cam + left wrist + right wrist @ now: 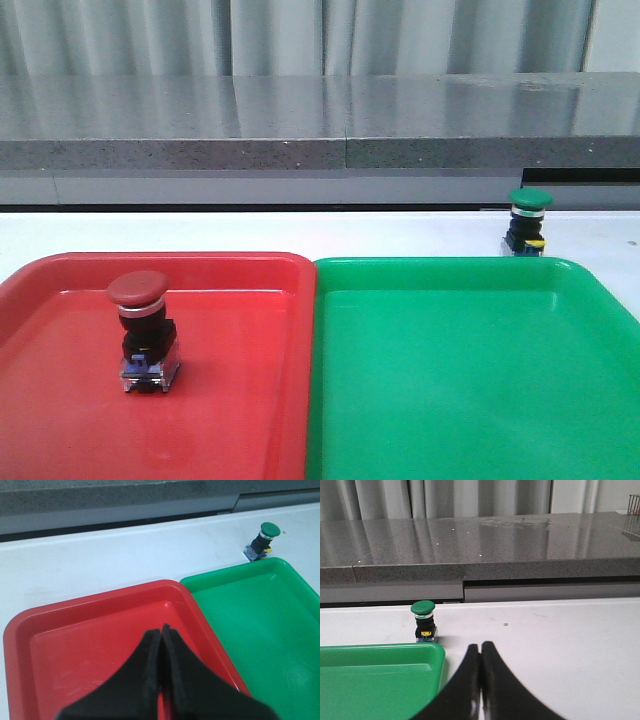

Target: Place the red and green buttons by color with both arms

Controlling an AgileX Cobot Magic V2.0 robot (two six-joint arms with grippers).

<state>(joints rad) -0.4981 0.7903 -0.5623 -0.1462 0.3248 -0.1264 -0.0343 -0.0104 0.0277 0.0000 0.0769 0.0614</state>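
Note:
The red button (141, 330), with a dark-red cap and blue base, stands upright in the red tray (240, 400). It does not show in the left wrist view. The green button (527, 220), with a yellow tab, stands on the white table just behind the green tray's (470, 400) far right corner; it also shows in the left wrist view (262, 541) and the right wrist view (424, 621). My left gripper (161, 630) is shut and empty above the red tray (100, 645). My right gripper (480, 647) is shut and empty over the table, right of the green tray (375, 680).
The two trays sit side by side, touching at the middle. A grey stone ledge (320, 120) runs across behind the white table (200, 230). Neither arm shows in the front view.

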